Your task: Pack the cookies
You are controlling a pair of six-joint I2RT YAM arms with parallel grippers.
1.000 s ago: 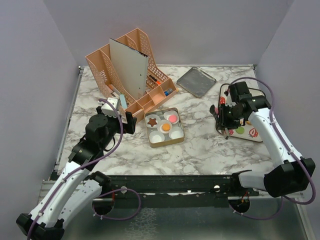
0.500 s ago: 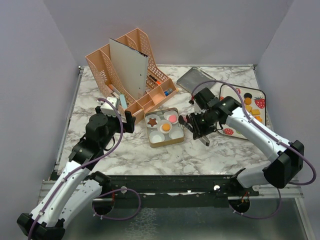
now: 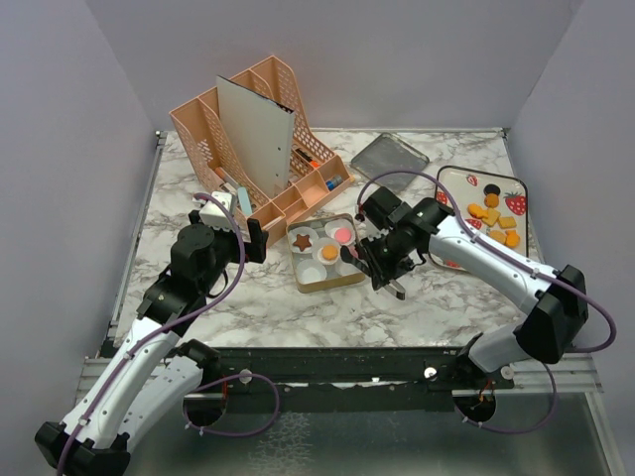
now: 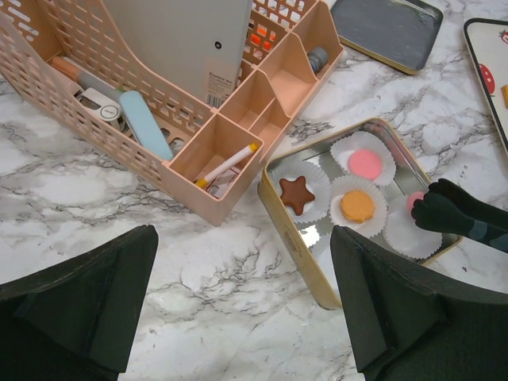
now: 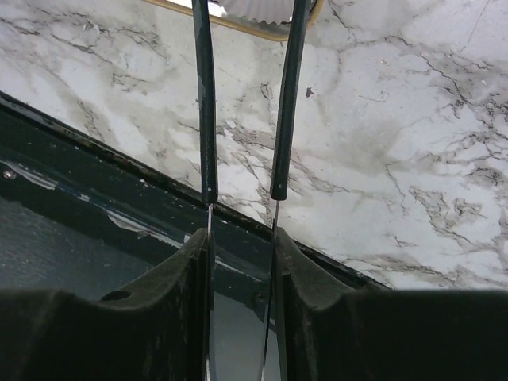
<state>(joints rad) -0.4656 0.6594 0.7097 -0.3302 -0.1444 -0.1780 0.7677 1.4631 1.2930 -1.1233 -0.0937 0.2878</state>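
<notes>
In the gold metal tin (image 4: 298,254) we count three cookies (image 3: 329,253), each in a crinkly white paper cup (image 4: 382,208): one brown star (image 4: 298,194), one pink round (image 4: 365,163) and one orange round (image 4: 357,206). The left wrist view shows a fourth one. It is a pink cookie (image 4: 413,201), pinched in the narrow jaws of the right gripper (image 5: 244,24) at the tin's 3 o'clock side. The top view shows the strawberry tray (image 3: 456,198) at 2 o'clock, with about five orange-yellow squares (image 3: 491,214) and one dark round (image 3: 492,188). The left gripper (image 4: 242,238) gapes wide.

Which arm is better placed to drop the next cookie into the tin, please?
Right. The right gripper hangs over an empty cup in the tin, apparently holding a pink cookie. The left gripper is open, empty and back from the tin, beside the organizer.
</notes>
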